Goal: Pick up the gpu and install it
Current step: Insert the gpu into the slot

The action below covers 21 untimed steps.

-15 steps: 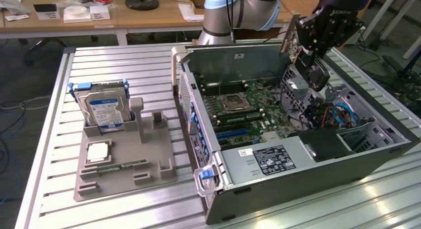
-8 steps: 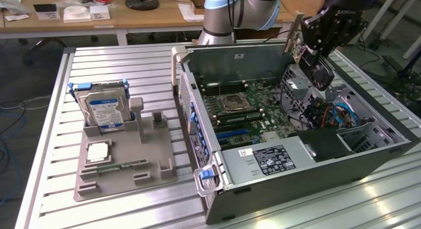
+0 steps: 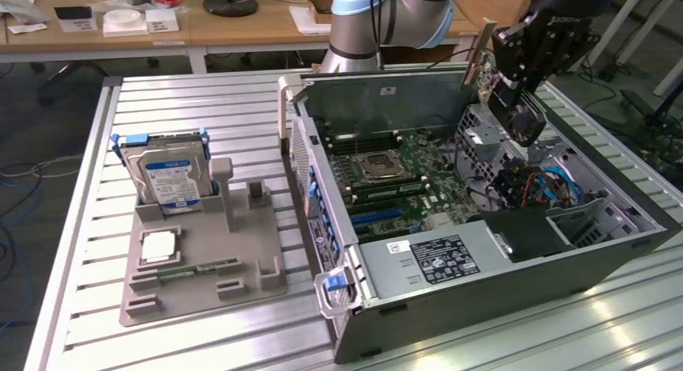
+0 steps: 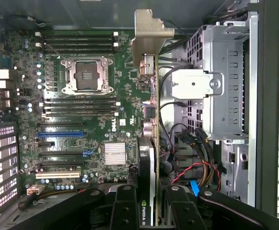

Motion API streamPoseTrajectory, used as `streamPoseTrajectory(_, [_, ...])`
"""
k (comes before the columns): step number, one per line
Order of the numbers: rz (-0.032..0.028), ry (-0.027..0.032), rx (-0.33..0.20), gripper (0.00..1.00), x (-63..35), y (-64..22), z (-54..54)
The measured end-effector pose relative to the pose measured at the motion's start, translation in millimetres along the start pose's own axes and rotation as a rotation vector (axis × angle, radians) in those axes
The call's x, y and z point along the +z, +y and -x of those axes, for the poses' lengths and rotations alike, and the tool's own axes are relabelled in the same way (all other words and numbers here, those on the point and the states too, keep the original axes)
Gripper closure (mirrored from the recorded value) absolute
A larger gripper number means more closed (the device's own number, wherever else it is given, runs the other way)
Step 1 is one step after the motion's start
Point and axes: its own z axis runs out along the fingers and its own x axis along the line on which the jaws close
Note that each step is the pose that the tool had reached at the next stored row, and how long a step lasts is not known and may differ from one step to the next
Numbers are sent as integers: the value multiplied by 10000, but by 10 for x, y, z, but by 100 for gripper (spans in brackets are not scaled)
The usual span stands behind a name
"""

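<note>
wooden desks (image 3: pixel 267 31) stand behind a slatted table (image 3: pixel 192 107).

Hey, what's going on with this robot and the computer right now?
The robot arm's gripper holds the gpu edge-on between its fingers, above the open computer case, with the motherboard below. The card isn't seated in a slot yet. A hard drive stands in the grey holder beside the case.

One end of the gpu (image 4: pixel 149 153) is partly hidden inside the gripper (image 4: pixel 151 194) and cropped.
</note>
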Motion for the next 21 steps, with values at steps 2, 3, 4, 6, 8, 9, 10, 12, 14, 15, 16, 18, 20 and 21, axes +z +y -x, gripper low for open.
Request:
streamPoseTrajectory(2, [0,1,0,73,0,0,0])
streamPoseTrajectory(3, [-1,0,0,73,0,0,0])
streamPoseTrajectory(4, [0,0,0,73,0,0,0])
streamPoseTrajectory(6, [0,0,0,73,0,0,0])
streamPoseTrajectory(8, [0,0,0,73,0,0,0])
streamPoseTrajectory(9, [0,0,0,73,0,0,0])
streamPoseTrajectory(10, [0,0,-2,73,0,0,0])
streamPoseTrajectory(12, [2,1,-38,73,0,0,0])
streamPoseTrajectory(14, [7,4,-147,73,0,0,0])
streamPoseTrajectory(15, [10,7,-228,73,0,0,0])
streamPoseTrajectory(16, [15,10,-328,73,0,0,0])
streamPoseTrajectory(18, [24,16,-539,73,0,0,0])
streamPoseTrajectory(20, [36,23,-770,73,0,0,0])
streamPoseTrajectory(21, [41,27,-889,73,0,0,0])
